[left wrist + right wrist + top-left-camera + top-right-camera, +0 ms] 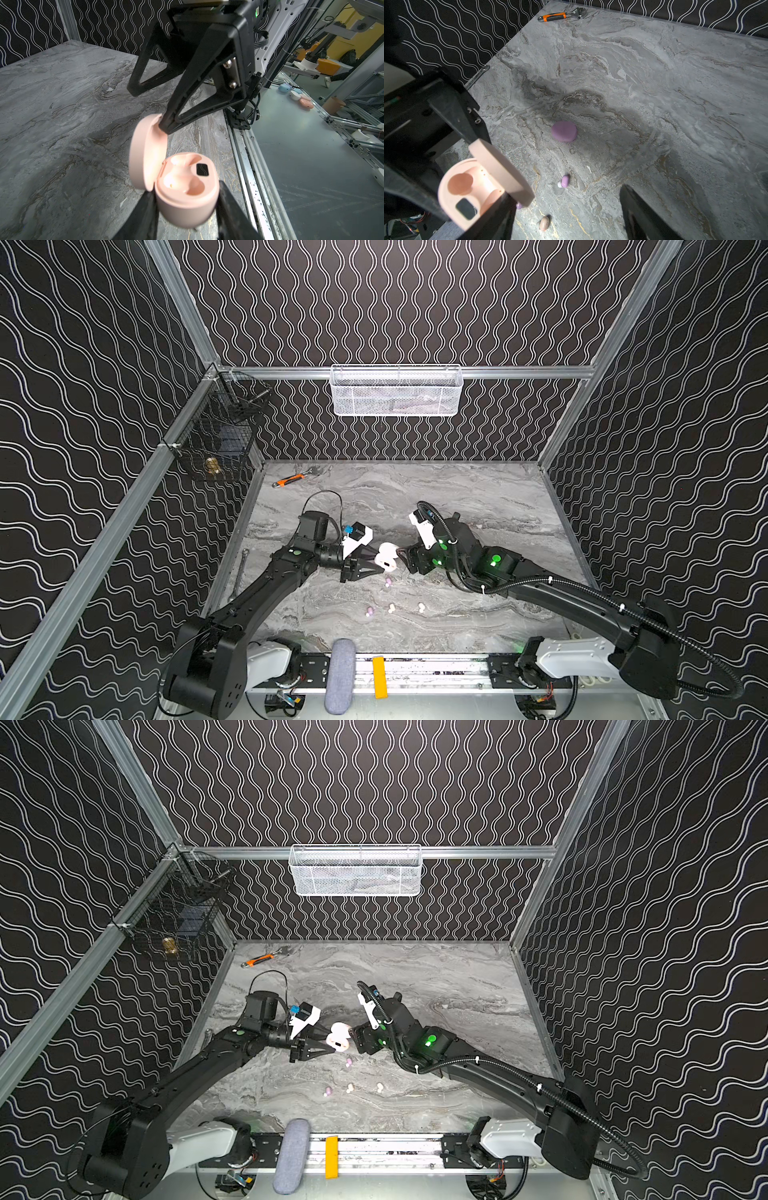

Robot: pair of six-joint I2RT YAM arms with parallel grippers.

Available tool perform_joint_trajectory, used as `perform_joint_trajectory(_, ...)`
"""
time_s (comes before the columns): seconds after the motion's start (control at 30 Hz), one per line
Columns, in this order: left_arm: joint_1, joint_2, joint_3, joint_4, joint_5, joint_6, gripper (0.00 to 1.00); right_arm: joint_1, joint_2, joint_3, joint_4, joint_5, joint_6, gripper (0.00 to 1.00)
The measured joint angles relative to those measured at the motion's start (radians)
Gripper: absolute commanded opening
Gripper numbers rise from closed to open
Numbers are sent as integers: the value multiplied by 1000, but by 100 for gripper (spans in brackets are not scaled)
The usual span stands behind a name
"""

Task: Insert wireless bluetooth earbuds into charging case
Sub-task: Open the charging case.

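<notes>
Looking in at the rig right now: the left end effector [377, 561] is clenched on the base of a pink charging case [187, 187], one finger on each side, holding it up off the tabletop [478, 497]. The case's lid [145, 151] stands wide open, and you can see both sockets and a little dark window inside.

The right end effector [402, 559] comes in from the other side with its jaws spread wide and isn't gripping anything. One of its fingertips [166, 124] presses against the inner edge of the lid, and the other finger is well apart from it.

All four earbuds [391, 608] are lying loose on the tabletop, on the near side of the case. One lilac bud [388, 582] sits closest to the held case. The other lilac one [369, 611] and the two cream ones are strung out in a rough row nearer the front rail, with the far cream bud [421, 607] at the right end of it.

The right wrist view also picks up a closed purple case [564, 131] flat on the tabletop. An orange-handled wrench [291, 480] lies off in the far left corner.
</notes>
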Motion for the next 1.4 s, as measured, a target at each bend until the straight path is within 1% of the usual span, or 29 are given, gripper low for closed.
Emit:
perform_joint_trajectory(0.57,0,0,1,-3,-1,19,27,-20,3,1,0,-40,0,79)
perform_joint_trajectory(0.83,-1,2,2,-8,4,34,27,-20,-42,-14,16,-106,-11,79)
perform_joint_trajectory(1.07,-1,2,2,-8,4,34,27,-21,-27,-14,23,-138,-11,79)
perform_joint_trajectory(1.2,-2,2,2,-9,4,34,27,-21,-18,-12,24,-138,-12,79)
perform_joint_trajectory(1.4,-2,2,2,-9,4,38,23,-27,-5,0,23,-118,-15,79)
